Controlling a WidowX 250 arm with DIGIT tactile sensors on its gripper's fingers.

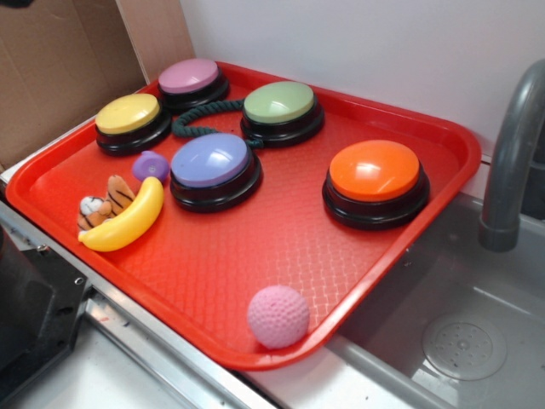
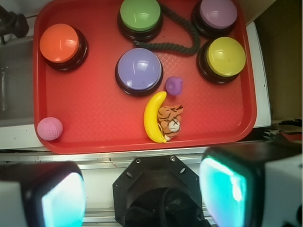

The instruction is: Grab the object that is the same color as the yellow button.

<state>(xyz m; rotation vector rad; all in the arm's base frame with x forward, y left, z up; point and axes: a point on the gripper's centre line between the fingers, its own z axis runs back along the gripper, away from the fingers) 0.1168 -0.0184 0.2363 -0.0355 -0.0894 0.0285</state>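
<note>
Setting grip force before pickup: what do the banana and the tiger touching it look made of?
Banana: smooth, glossy yellow, likely hard plastic; a highlight runs along its curve. Tiger: apparently soft plush, matte and fuzzy, no shine. Gripper is open above the tray's edge.

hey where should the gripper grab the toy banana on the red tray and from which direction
Probably from straight above, closing across the middle of the banana, its thickest part. It lies flat on the red tray. The plush tiger touches its inner curve, so one finger must slip between them; the outer side is free. The gripper looks open.
</note>
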